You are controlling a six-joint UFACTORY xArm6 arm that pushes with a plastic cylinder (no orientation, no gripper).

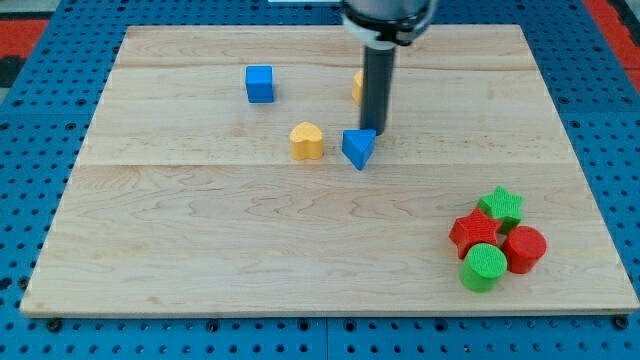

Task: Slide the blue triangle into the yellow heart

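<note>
The blue triangle (358, 148) lies near the middle of the wooden board (200, 240). The yellow heart (307, 140) lies just to its left, a small gap apart. My tip (379, 132) stands at the triangle's upper right edge, touching or almost touching it. The dark rod rises from there to the view's top.
A blue cube (260, 84) sits at the upper left. A yellow block (357, 87) is partly hidden behind the rod. At the lower right a cluster holds a green star (501, 207), a red star (474, 234), a red cylinder (524, 248) and a green cylinder (484, 267).
</note>
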